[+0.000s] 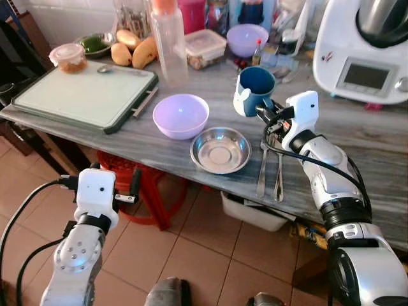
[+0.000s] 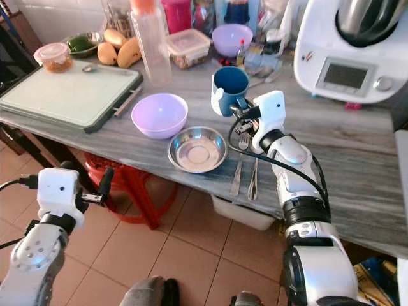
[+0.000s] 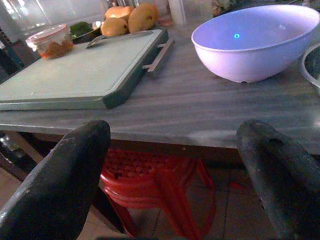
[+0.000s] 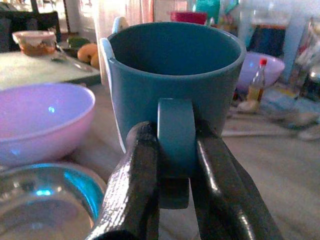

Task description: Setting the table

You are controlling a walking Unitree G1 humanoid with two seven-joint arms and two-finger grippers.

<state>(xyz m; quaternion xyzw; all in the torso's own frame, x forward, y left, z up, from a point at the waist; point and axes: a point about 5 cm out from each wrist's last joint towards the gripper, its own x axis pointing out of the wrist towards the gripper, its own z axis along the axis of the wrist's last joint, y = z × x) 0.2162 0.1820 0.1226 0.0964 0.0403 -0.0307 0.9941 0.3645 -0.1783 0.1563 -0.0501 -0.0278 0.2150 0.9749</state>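
My right gripper is shut on the handle of a blue mug, holding it upright just above the grey marble table. The right wrist view has the two black fingers clamping the mug's handle. A lilac bowl and a steel bowl sit near the table's front edge. A fork and a spoon lie right of the steel bowl. My left gripper hangs open in front of the table edge, over the tiled floor, with nothing between its fingers.
A green-rimmed cutting board lies at the table's left. Behind stand a tall plastic bottle, mangoes, food containers, another lilac bowl and a white kitchen machine. A red stool stands under the table.
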